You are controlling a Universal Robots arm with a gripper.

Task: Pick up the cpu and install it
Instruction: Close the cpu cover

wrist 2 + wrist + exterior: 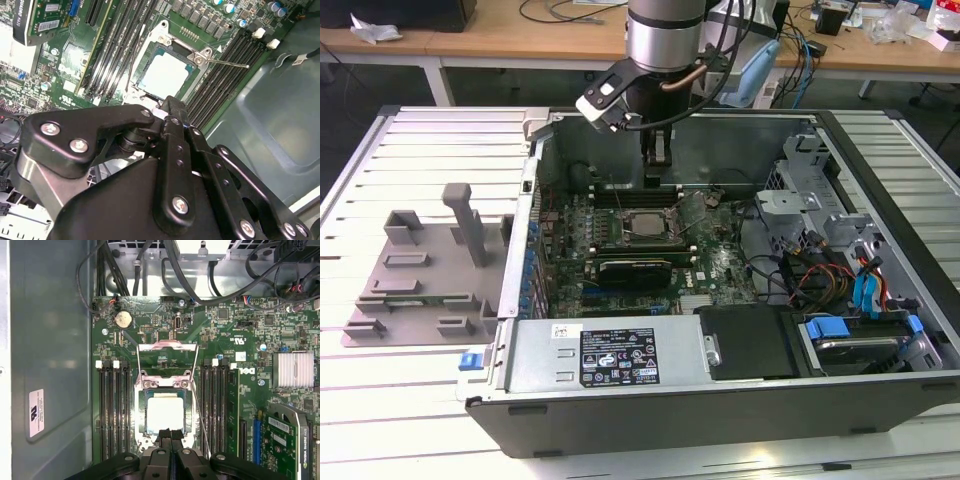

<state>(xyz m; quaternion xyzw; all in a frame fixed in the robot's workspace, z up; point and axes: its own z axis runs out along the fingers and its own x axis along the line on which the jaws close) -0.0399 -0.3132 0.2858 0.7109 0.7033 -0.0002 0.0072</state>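
Observation:
The cpu (pixel 165 412) is a silver-topped square lying flat in the motherboard socket, also seen in the second wrist view (pixel 167 72) and the exterior view (pixel 645 225). The socket's metal load plate (pixel 167 354) is flipped open beyond it. My gripper (pixel 171 434) hangs above the socket's edge with its black fingers pressed together and nothing between them. In the exterior view the gripper (pixel 658 178) points straight down inside the open computer case (pixel 880 180), just behind the socket. The fingertips (pixel 172 106) hide one edge of the chip.
A grey plastic fixture tray (pixel 420 270) sits on the slatted table at the exterior view's left. Memory slots (pixel 112 410) flank the socket, with its thin lever (pixel 200 415) alongside. A graphics card (pixel 635 268), cables (pixel 800 270) and drive bays (pixel 860 330) crowd the case.

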